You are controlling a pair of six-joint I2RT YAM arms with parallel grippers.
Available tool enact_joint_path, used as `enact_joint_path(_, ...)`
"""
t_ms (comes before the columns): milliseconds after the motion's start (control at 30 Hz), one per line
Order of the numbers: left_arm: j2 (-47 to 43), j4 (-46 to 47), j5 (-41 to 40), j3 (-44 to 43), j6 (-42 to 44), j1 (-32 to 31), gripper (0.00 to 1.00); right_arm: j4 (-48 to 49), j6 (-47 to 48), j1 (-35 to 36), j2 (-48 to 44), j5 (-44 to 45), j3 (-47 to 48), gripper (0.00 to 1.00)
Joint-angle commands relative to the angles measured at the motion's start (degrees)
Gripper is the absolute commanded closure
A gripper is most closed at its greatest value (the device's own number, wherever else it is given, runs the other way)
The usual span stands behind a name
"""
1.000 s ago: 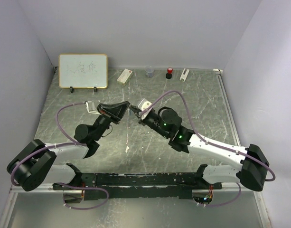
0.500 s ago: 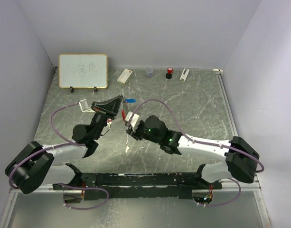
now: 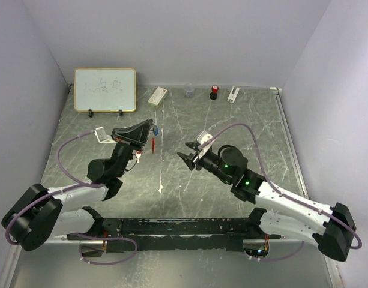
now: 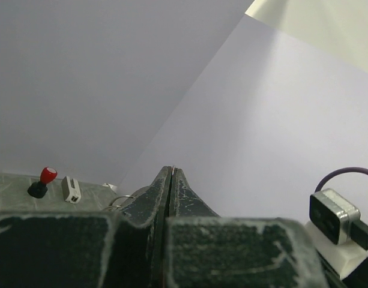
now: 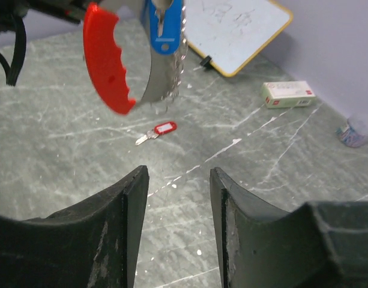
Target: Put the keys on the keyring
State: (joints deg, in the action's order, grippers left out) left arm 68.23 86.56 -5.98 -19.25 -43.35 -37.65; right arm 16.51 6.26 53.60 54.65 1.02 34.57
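Observation:
My left gripper is raised above the table and shut on the keyring. The keyring's red fob hangs below the fingertips, with the blue-headed key beside it. In the right wrist view the red fob, the blue key and a flat grey metal piece dangle together. The red-headed key lies flat on the table beyond them. My right gripper is open and empty, a short way right of the hanging keyring. In the left wrist view the fingertips are pressed together, with a thin ring beside them.
Along the back wall stand a whiteboard, a small white box, a clear cup, a red-capped black item and a white block. Walls close in on both sides.
My right gripper opened and drew back to the right, away from the left gripper. The blue key now hangs with the keyring at the left gripper, which shifted slightly left.

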Motion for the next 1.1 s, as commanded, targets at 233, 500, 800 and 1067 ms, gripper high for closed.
enact_joint_path(233,1.99,17.06,7.49,-1.04,-4.67,0.99,0.93,4.60,-6.45,-3.78,-5.55,-5.65,1.47,0.49)
enact_joint_path(500,1.99,17.06,12.96,-2.56,-4.03,1.00,0.93,5.99,-6.43,-4.60,-3.73,-6.71,3.51,0.48)
enact_joint_path(800,4.60,17.05,18.09,-3.36,-6.19,1.97,0.93,5.07,-6.25,-4.73,-5.44,-6.60,2.78,0.45)
enact_joint_path(1067,7.44,17.06,26.24,-6.36,-7.35,2.79,0.93,4.01,-5.92,-4.69,-8.72,-4.79,-0.17,0.44)
